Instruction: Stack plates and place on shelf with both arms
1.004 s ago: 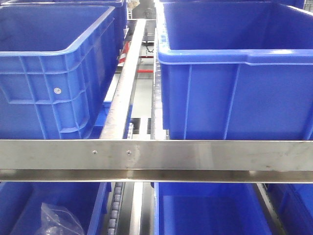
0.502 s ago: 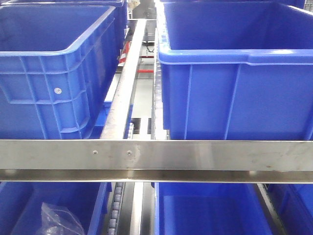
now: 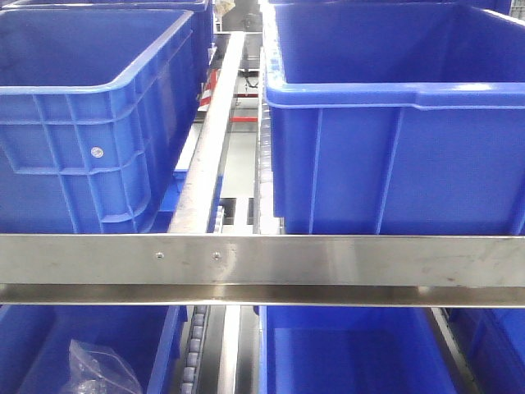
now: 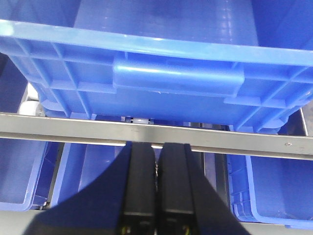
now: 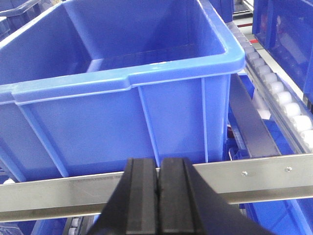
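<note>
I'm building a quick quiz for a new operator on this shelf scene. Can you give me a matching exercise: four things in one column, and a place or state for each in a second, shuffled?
Things
1. left gripper
2. clear plastic bag
3. steel rail
4. white rollers

Places or states
A. lies in the lower left blue bin
B. runs across the shelf front below the upper bins
C. jaws closed together, holding nothing
D. line the track right of the big blue bin

Pairs: 1-C, 2-A, 3-B, 4-D
</note>
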